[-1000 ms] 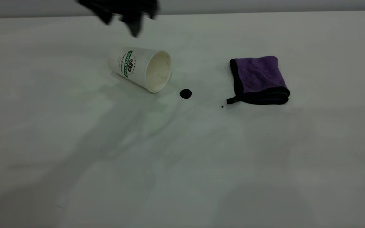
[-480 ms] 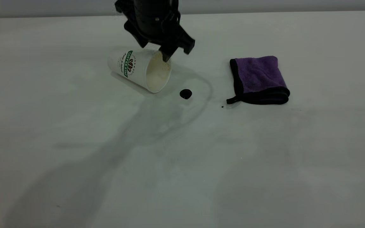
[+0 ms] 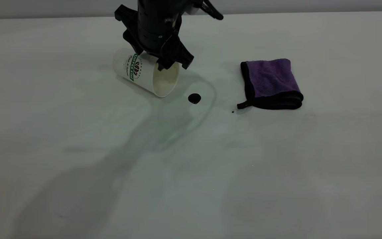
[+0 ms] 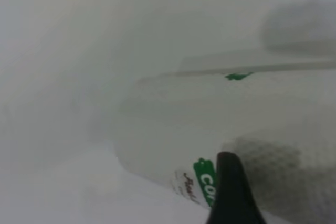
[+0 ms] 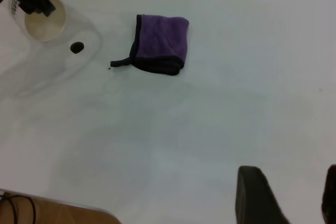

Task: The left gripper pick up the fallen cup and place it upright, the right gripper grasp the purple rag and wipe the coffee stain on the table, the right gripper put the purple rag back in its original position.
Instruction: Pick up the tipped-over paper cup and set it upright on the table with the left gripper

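Note:
The fallen cup [image 3: 141, 71] lies on its side on the table [image 3: 191, 172], its cream mouth facing front right. My left gripper [image 3: 173, 66] hangs over the mouth, open; one finger sits at the mouth and the other just outside the rim. In the left wrist view the cup [image 4: 173, 140] fills the frame beside one black finger [image 4: 231, 198]. The coffee stain [image 3: 194, 98] lies just right of the cup. The purple rag [image 3: 270, 83] lies folded farther right. My right gripper [image 5: 294, 198] is open, high above bare table, apart from the rag [image 5: 160, 43].
A tiny dark speck [image 3: 233, 112] lies by the rag's loop tab. The right wrist view shows the table's edge with a brown surface and a cable [image 5: 21, 208] beyond it. The right arm is out of the exterior view.
My left gripper has come down from the far edge to the cup's mouth, then settled lower and slightly left. Cup, stain and rag have not moved.

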Robot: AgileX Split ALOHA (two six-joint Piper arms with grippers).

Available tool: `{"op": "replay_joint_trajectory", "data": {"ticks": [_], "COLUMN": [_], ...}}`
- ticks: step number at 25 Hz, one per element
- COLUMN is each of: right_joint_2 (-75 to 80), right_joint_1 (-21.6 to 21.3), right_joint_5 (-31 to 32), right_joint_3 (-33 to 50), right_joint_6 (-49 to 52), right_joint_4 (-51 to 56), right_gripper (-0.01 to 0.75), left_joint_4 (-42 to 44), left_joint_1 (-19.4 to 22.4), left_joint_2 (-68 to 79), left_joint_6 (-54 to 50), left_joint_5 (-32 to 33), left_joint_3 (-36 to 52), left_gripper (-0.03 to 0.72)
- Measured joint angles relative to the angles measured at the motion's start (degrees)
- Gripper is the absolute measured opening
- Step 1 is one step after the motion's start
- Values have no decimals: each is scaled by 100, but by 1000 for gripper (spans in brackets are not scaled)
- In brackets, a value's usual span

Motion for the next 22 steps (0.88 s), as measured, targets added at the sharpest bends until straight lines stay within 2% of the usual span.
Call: {"op": "replay_joint_trajectory", "data": {"ticks": [4, 6, 8, 10, 14, 18, 22], "right_joint_2": [0, 0, 0, 0, 0, 0, 0], "right_joint_1": [0, 0, 0, 0, 0, 0, 0], "right_joint_5": [0, 0, 0, 0, 0, 0, 0], "right_joint_3": [0, 0, 0, 0, 0, 0, 0], "right_joint_6": [0, 0, 0, 0, 0, 0, 0], "right_joint_4": [0, 0, 0, 0, 0, 0, 0], "right_gripper": [349, 349, 349, 349, 349, 349, 349], "left_joint_4": [85, 225, 397, 362, -463, -2220, -4033], "left_joint_1": [-56, -88, -101, -23, 349, 967, 1529], "left_joint_2": [1, -7, -77, -190, -484, -720, -702], "left_joint_6": [-16, 4, 43, 131, 975, 2618, 4098], "left_joint_5": [186, 481, 888, 1292, 1705, 2066, 2042], "left_joint_3": [-6, -24, -31, -103, -342, -857, -1057], "left_gripper": [345, 205, 97, 34, 5, 5, 5]}}
